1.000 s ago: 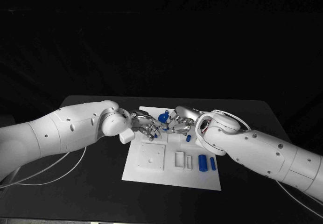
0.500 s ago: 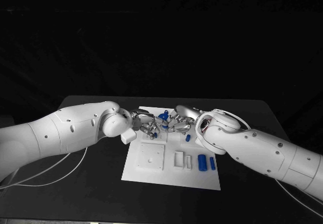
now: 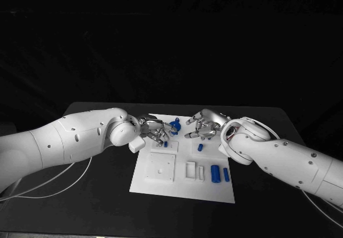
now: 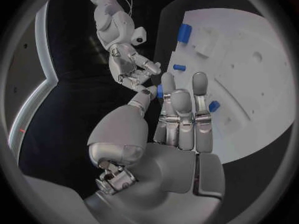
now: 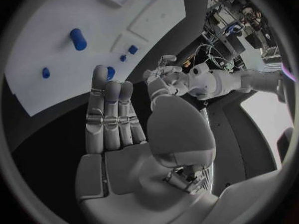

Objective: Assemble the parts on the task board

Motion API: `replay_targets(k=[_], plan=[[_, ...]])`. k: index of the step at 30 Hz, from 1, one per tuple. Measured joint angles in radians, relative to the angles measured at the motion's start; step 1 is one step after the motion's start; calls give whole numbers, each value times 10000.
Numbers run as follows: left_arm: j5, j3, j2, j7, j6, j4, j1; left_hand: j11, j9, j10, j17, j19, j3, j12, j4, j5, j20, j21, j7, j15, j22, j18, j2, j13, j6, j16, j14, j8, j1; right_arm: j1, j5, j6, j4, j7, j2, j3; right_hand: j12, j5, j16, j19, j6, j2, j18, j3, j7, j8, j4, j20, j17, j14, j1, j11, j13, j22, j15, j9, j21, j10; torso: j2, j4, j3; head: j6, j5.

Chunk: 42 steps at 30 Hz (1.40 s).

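Observation:
The white task board [image 3: 180, 190] lies mid-table. My left hand [image 3: 156, 130] hovers over its far end and pinches a small blue part [image 3: 175, 123] between thumb and a finger; the left wrist view shows that part [image 4: 160, 90] at the thumb tip. My right hand [image 3: 204, 126] is a little to the right of it, fingers spread and holding nothing; in the right wrist view its fingers [image 5: 110, 109] are straight and empty. A blue peg [image 3: 166, 144] stands under the left hand, and another blue piece [image 3: 200, 147] lies by the right hand. Two blue cylinders [image 3: 215, 172] lie near the board's right edge.
A raised white square block [image 3: 161, 166] and two white rectangular pieces [image 3: 190, 169] sit on the board's near half. Bare black table [image 3: 85, 198] surrounds the board on both sides and in front.
The hands were together around the blue part. My right hand has let go and drawn off to the right with fingers spread; my left hand still holds the part in about the same place.

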Motion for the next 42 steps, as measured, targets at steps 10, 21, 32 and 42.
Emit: replay_targets(k=[10, 21, 32, 42], plan=[[-1948, -3, 5, -486, -417, -35, 64, -83, -89, 161, -1, 4, 23, -16, -25, -3, -4, 115, 67, -51, -1, 1, -43, -42, 68, -71, 170, -154, 54, -2, 1584, -804, 14, 518, -866, 694, -42, 554, 56, 87, 608, 150, -4, -85, -37, 1, 97, -18, -736, -71, 88, 19, -852, -609, 0, 1, -137, -52, -6, -23, 6, -12, 56], [-5059, -3, 269, -1857, -632, -312, 210, -70, -162, 288, -2, 55, -2, -154, -54, -23, -54, 155, 106, -53, -2, 1, -51, -82, 106, -187, 304, -272, 123, 106, 4304, -1466, -227, 1677, -1295, 1647, -2266, 931, -1648, -637, 1158, 652, -158, -14, -42, 1, -442, 198, -2851, -261, -311, -1, -3246, -2524, 128, 13, -464, 264, -24, -56, 0, -54, 97], [-6833, -13, 600, -2823, -72, -780, 406, -87, 24, 341, 23, 91, -14, -154, -68, 348, -89, 230, 139, -74, 5, 2, -51, -51, 140, -187, 358, -329, 123, 208, 5801, -1624, -503, 2486, -1180, 1858, -6728, 930, -6129, -1756, 1149, 497, -155, 1805, 79, 1, -532, 892, -7054, 900, -854, 413, -6639, -6874, 729, 21, -464, 1269, -6, -29, -1, -105, 137], [-7290, -196, 971, -3169, 424, -1209, 405, -85, 146, 342, 22, 91, 14, -154, -40, 348, -89, 294, 138, -73, 3, 1, -53, -10, 139, -186, 358, -289, 122, 230, 6242, -1623, -556, 2850, -1107, 1877, -6959, 930, -6495, -1758, 1147, 365, -155, 2135, 80, 1, -357, 893, -7629, 1060, -871, 419, -6647, -7445, 767, 21, -428, 1264, -4, -23, -13, -155, 197]])
